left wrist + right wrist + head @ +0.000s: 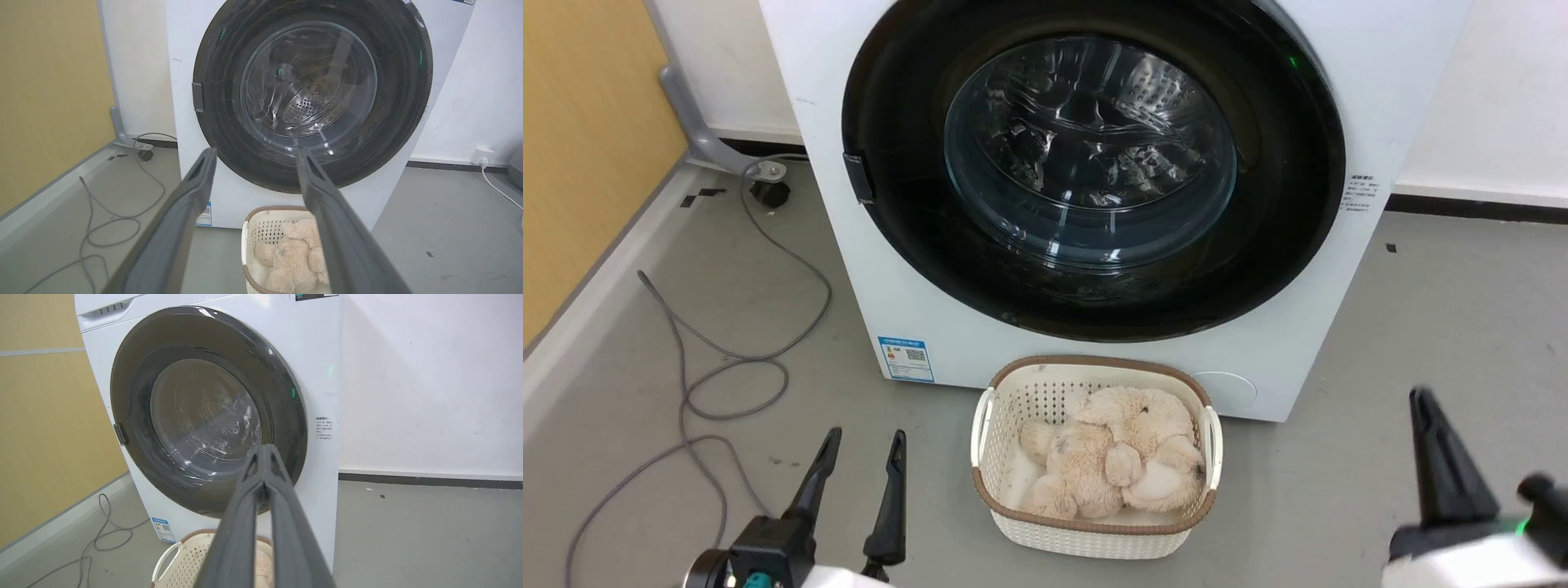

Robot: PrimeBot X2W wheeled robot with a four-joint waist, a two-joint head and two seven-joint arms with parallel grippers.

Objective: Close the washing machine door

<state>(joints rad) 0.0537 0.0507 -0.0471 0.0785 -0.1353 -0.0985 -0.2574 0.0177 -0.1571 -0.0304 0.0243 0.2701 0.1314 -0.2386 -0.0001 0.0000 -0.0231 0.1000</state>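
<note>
The left fingers (813, 478) stood spread, holding nothing, over the floor (1380, 490) beside the basket (1013, 408). The right fingers (241, 522) were pressed together, tips meeting. Beyond them, the washing machine door (1094, 155) sat shut against the washing machine (947, 343) front, directly behind the basket.

One washing machine (866, 269), one door (1090, 155), one basket (1094, 529), two hands (862, 441) (265, 451)
</note>
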